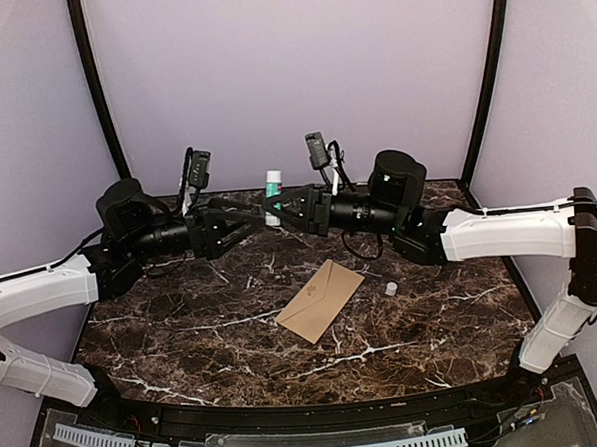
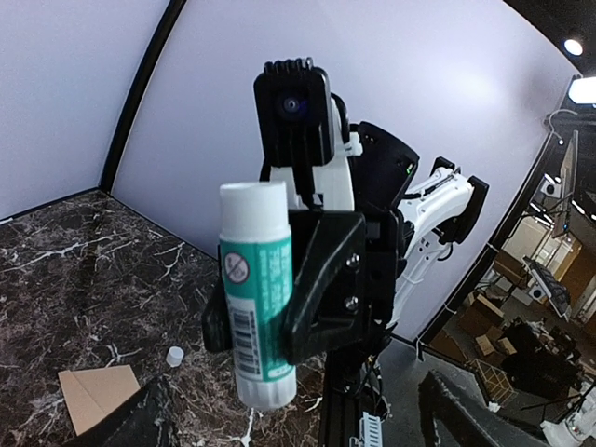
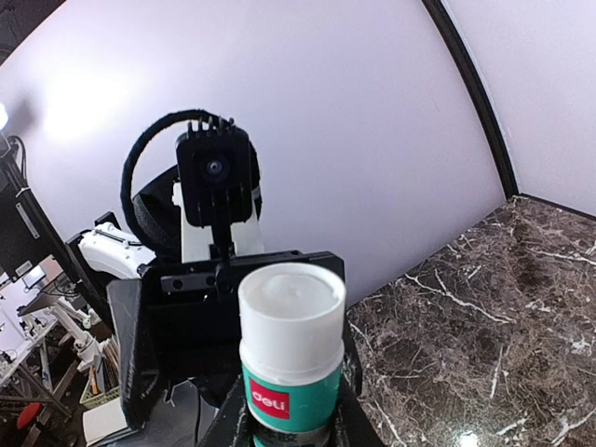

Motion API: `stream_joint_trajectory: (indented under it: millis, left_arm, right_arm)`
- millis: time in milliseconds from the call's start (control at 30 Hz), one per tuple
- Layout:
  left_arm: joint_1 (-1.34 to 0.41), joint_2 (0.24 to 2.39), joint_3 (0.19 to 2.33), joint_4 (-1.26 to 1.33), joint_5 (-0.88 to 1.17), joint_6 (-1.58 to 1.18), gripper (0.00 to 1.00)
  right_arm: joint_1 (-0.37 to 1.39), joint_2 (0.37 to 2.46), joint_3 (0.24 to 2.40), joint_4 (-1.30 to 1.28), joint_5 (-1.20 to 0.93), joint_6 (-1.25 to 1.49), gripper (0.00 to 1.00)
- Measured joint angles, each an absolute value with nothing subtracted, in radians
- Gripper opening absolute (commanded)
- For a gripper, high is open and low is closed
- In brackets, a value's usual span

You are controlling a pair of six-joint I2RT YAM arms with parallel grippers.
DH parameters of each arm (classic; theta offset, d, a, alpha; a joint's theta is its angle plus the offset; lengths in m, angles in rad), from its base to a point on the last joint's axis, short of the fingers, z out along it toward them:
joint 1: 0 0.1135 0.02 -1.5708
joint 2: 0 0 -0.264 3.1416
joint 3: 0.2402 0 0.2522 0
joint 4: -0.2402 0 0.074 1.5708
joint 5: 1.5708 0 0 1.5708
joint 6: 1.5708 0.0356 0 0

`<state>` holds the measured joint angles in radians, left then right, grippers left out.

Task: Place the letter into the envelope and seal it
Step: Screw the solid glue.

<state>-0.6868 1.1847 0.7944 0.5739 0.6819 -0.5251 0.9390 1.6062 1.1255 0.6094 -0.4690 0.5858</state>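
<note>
Two arms meet at the back in the top view, while the envelope (image 1: 321, 300) lies flat mid-table with no loose letter showing; I judge gluing and sealing remain. From the left wrist, my right gripper (image 2: 279, 317) clamps the glue stick (image 2: 258, 279), and my left gripper's fingers (image 2: 130, 421) are spread wide. The right wrist shows the stick's top uncapped.

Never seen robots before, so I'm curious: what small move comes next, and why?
Probably the left hand closes on the glue stick to take it from the right: the right hand grips the stick, the left hand stands open, and the cap lies beside the envelope.

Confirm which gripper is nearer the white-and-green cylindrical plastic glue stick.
Right. The right gripper clamps the glue stick mid-air; the left gripper hangs open just beside it, on its left.
</note>
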Motion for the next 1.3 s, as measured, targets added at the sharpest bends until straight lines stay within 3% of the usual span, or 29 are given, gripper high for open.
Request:
stream_joint_trajectory:
  millis: [100,333,600,867,933,1100,1300]
  left_arm:
    - [-0.687,1.184,0.781,0.568,0.700,-0.532,0.71]
    - [-0.689,1.236,0.779,0.626,0.765,-0.568,0.53]
    - [-0.699,1.312,0.787,0.680,0.805,-0.599,0.46]
    - [-0.700,1.319,0.807,0.760,0.831,-0.637,0.49]
    - [-0.700,1.324,0.811,0.773,0.834,-0.643,0.45]
    - [-0.701,1.328,0.817,0.775,0.836,-0.646,0.24]
    - [-0.700,1.332,0.819,0.778,0.842,-0.640,0.19]
  right_arm:
    - [0.937,1.600,1.131,0.625,-0.470,0.587,0.09]
    - [0.938,1.608,1.156,0.636,-0.506,0.589,0.09]
    - [0.949,1.619,1.182,0.633,-0.542,0.581,0.09]
    - [0.951,1.637,1.201,0.628,-0.561,0.574,0.09]
    - [0.951,1.641,1.200,0.625,-0.562,0.570,0.09]
    - [0.951,1.642,1.201,0.626,-0.566,0.563,0.09]
    - [0.950,1.642,1.205,0.631,-0.591,0.564,0.10]
